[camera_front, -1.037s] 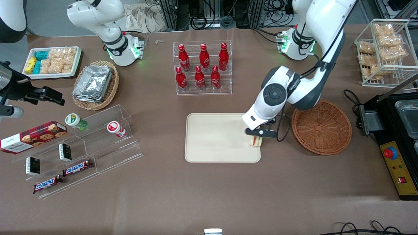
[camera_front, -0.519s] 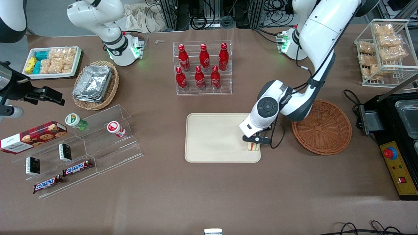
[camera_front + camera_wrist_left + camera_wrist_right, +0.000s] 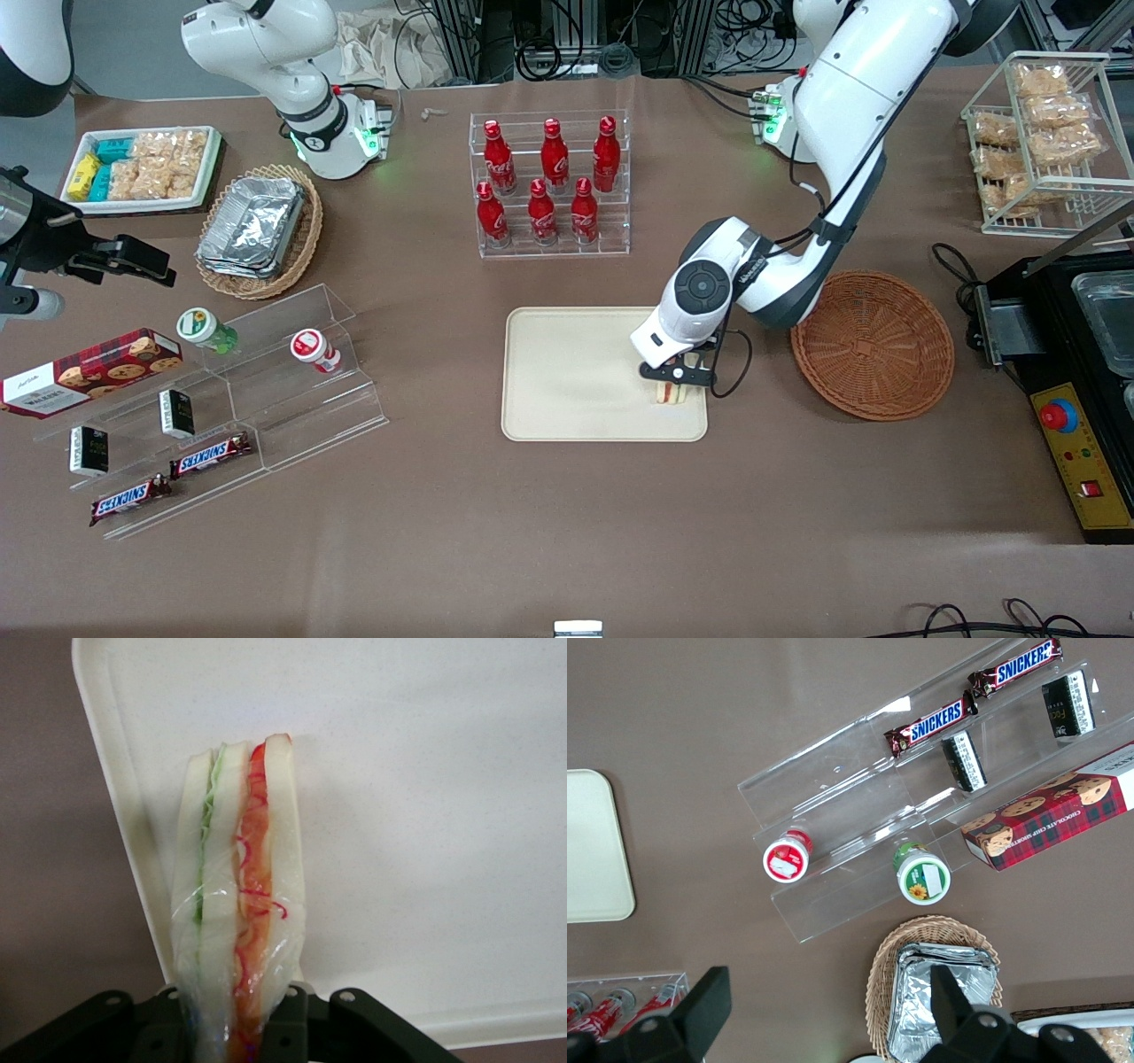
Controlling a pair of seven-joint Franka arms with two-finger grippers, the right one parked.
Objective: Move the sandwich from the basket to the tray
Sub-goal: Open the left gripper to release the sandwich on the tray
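My pincer [image 3: 671, 383] is clamped on the sandwich [image 3: 671, 392], wrapped in clear film, filling edge showing red and green [image 3: 237, 930]. It hangs low over the tray [image 3: 576, 381], near the tray's edge toward the basket [image 3: 873, 344]. Basket sits beside the tray on the tabletop [image 3: 567, 523], toward my arm's end, nothing in it.
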